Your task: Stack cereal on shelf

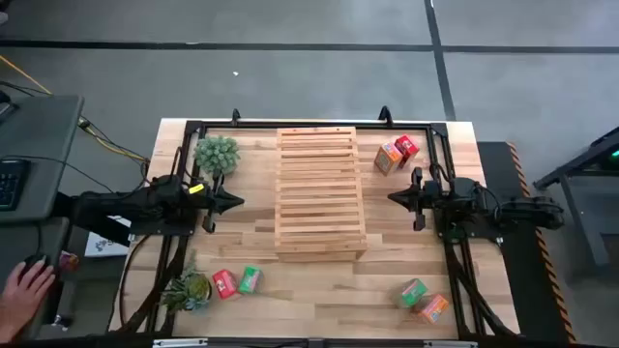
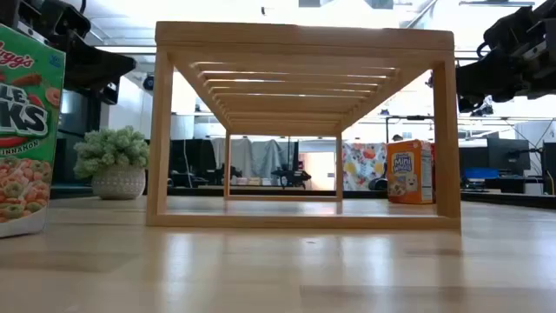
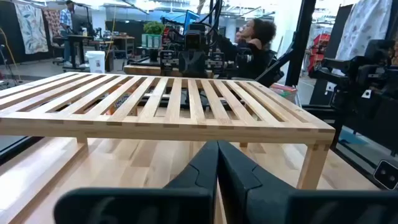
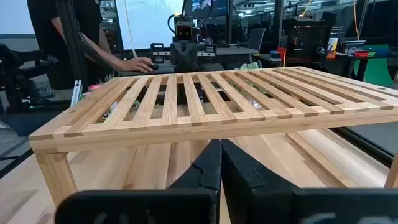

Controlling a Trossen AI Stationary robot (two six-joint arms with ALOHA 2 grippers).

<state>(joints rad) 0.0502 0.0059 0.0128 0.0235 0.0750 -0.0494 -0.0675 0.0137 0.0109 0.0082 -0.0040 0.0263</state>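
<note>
The shelf (image 1: 319, 188) is a light-wood slatted rack standing on its legs mid-table; it also shows in the low view (image 2: 304, 52). Six small cereal boxes lie on the table. An orange one (image 1: 389, 158) and a red one (image 1: 407, 146) are far right. A red one (image 1: 224, 283) and a green one (image 1: 250, 279) are near left. A green one (image 1: 414, 292) and an orange one (image 1: 434, 308) are near right. My left gripper (image 1: 237, 202) (image 3: 217, 144) hovers shut just left of the shelf. My right gripper (image 1: 392, 196) (image 4: 221, 142) hovers shut just right of it.
Two small potted plants stand at the table's left, one far (image 1: 216, 153) and one near (image 1: 189, 288). A black frame (image 1: 309, 124) runs along the table edges. A person's hand (image 1: 24, 290) rests on a desk left of the table. Bare wood lies between the shelf and the near edge.
</note>
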